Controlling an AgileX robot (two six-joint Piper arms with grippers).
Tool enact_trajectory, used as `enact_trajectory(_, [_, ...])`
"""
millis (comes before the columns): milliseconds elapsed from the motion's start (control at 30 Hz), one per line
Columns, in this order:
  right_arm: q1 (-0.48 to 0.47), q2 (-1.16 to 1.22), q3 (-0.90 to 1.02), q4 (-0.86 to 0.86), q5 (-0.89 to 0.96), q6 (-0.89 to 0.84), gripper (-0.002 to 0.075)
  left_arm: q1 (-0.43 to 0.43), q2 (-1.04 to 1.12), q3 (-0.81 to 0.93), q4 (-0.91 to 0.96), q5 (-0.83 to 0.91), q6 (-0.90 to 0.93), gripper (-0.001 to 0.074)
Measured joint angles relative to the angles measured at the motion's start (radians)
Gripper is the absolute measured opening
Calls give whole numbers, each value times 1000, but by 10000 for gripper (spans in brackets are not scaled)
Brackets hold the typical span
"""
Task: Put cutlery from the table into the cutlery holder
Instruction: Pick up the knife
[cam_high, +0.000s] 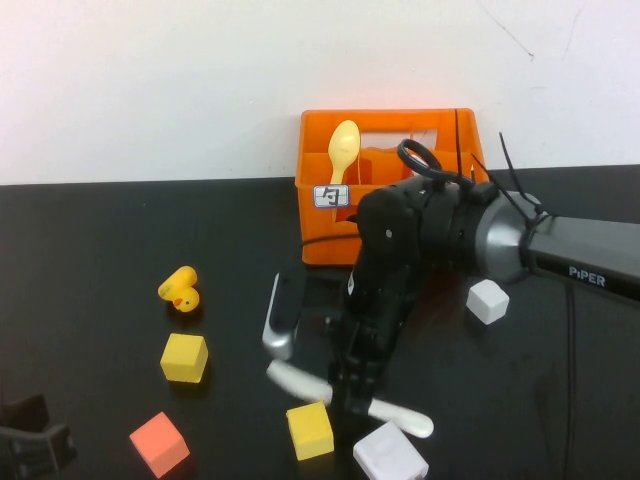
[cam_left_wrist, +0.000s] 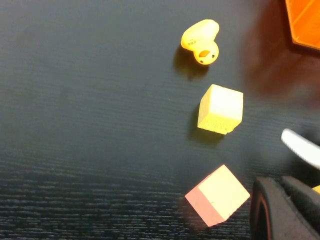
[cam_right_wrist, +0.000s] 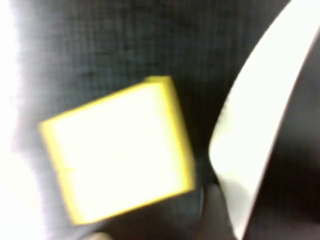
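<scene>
High view: right gripper (cam_high: 352, 385), jaws wide, sits over white knife (cam_high: 400, 413) lying on table (cam_high: 90, 250) near-centre. Spoon (cam_high: 343, 150) stands in holder (cam_high: 320, 225). Left gripper (cam_high: 35, 440) closed, near-left.

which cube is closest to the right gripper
The yellow cube just left of the open right gripper; the other yellow, orange and white cubes lie farther off.

You are looking at a robot test bench. A matte black table (cam_high: 90, 240) meets a bare white wall (cam_high: 150, 80). 2 black robot arms (cam_high: 560, 250) reach over it.
</scene>
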Motion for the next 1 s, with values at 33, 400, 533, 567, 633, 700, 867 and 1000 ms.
enact_trajectory(33, [0, 1, -5, -34, -11, 37, 439, 0, 0, 0, 0, 0, 0, -1])
enact_trajectory(400, [-179, 8, -18, 75, -4, 283, 439, 0, 0, 0, 0, 2, 2, -1])
enact_trajectory(533, [-200, 9, -18, 90, 61, 336, 438, 0, 0, 0, 0, 2, 2, -1])
enact_trajectory(567, [-200, 9, -19, 84, 66, 354, 438, 0, 0, 0, 0, 2, 2, -1])
enact_trajectory(633, [-188, 9, -21, 70, 74, 379, 438, 0, 0, 0, 0, 2, 2, -1])
enact_trajectory(700, [-169, 9, -25, 54, 82, 396, 438, 0, 0, 0, 0, 2, 2, -1])
enact_trajectory(867, [-111, 9, -25, 10, 78, 435, 438, 0, 0, 0, 0, 2, 0, -1])
enact_trajectory(1000, [-85, 9, -25, -27, 74, 474, 438, 0, 0, 0, -4, 2, 0, -1])
